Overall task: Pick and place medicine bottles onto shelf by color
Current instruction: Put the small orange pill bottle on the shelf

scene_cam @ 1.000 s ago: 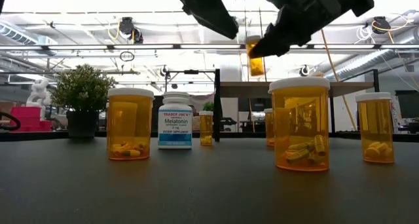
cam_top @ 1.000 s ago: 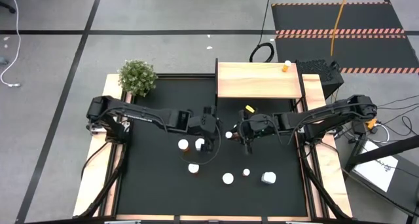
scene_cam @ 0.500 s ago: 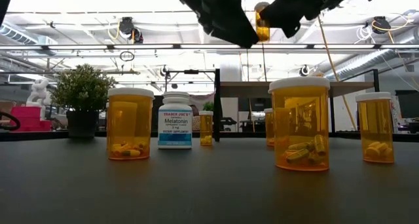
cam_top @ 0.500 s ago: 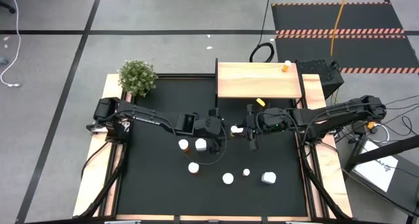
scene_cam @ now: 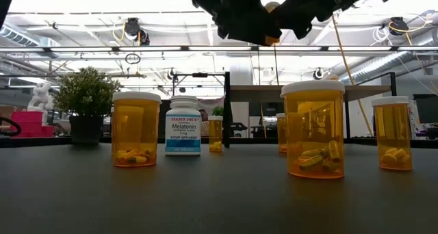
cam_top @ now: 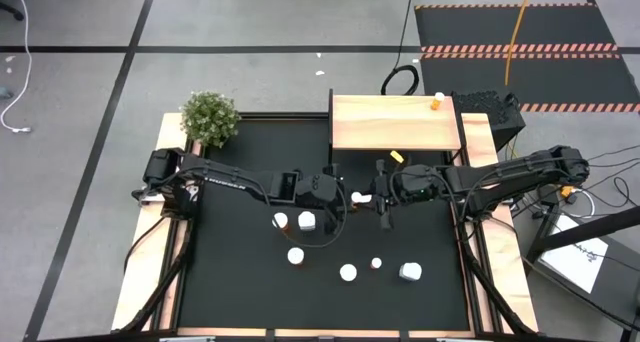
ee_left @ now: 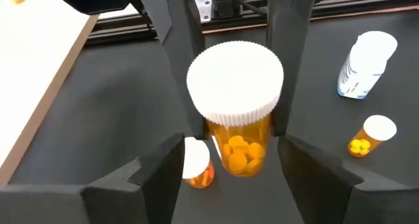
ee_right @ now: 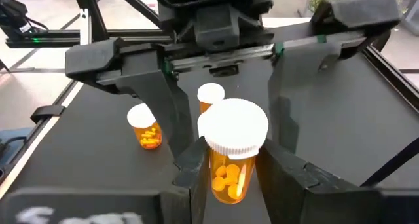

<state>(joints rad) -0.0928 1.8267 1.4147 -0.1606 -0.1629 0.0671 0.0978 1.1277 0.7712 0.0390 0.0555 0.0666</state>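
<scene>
1. An amber bottle (ee_right: pixel 230 160) with a white ribbed cap hangs in the air above the bench (cam_top: pixel 240 292), between the two arms near the middle; orange and yellow tablets lie in its lower part.
2. The right pincer (ee_right: pixel 229 165) grips this amber bottle on its body, one finger on each side.
3. The left pincer (ee_left: pixel 229 152) faces it from the other side, its jaws set wide around the same bottle; whether they press on it I cannot tell.
4. On the bench, the low view shows a wide amber bottle (scene_cam: pixel 135 129) with a few pills at its bottom, and just beside it a white bottle (scene_cam: pixel 183 125) with a bluish label reading Melatonin.
5. A large amber bottle (scene_cam: pixel 313 129) with capsules inside stands nearer the camera, and another amber one (scene_cam: pixel 393 133) holds a few pills farther to the side.
6. Two small amber bottles (scene_cam: pixel 215 133) stand farther back.
7. A white bottle (ee_left: pixel 365 65) stands upright on the mat.
8. The shelf (cam_top: pixel 395 122) of pale wood stands at the far edge of the bench, with one small orange bottle (cam_top: pixel 437 103) near its corner.
9. A potted plant (cam_top: pixel 210 118) sits at the far left corner.
</scene>
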